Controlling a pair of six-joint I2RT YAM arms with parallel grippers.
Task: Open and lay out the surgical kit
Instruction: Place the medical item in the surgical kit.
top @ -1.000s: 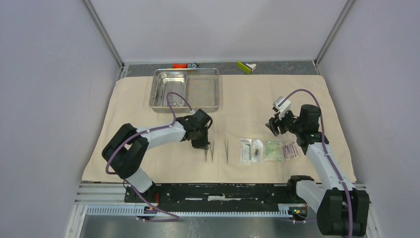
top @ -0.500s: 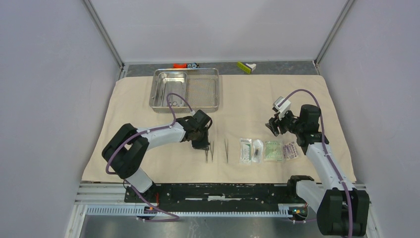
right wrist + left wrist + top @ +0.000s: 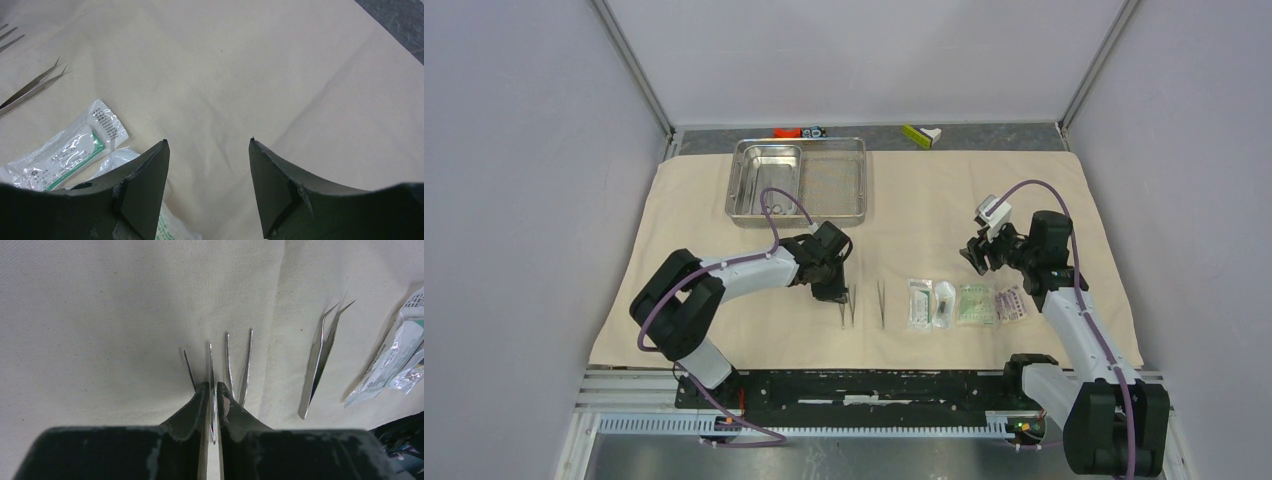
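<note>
The beige cloth wrap [image 3: 924,215] lies spread flat, with the steel tray [image 3: 834,180] and its smaller inner tray [image 3: 764,178] at the back. Two thin forceps [image 3: 852,305], pointed tweezers [image 3: 881,303] and several sealed packets [image 3: 964,304] lie in a row at the front. My left gripper [image 3: 213,386] is low over the left forceps [image 3: 210,362], its jaws a narrow slit apart with one steel arm in the slit. Whether they still pinch it I cannot tell. My right gripper [image 3: 209,142] hangs open over bare cloth just behind the packets [image 3: 65,150].
A yellow-green and white object [image 3: 921,134] and small orange and black pieces [image 3: 799,131] lie on the dark strip behind the cloth. Ring handles [image 3: 774,208] show at the tray's near edge. Grey walls stand on both sides.
The left gripper's jaws have parted slightly around the forceps. Neither arm has visibly moved.
</note>
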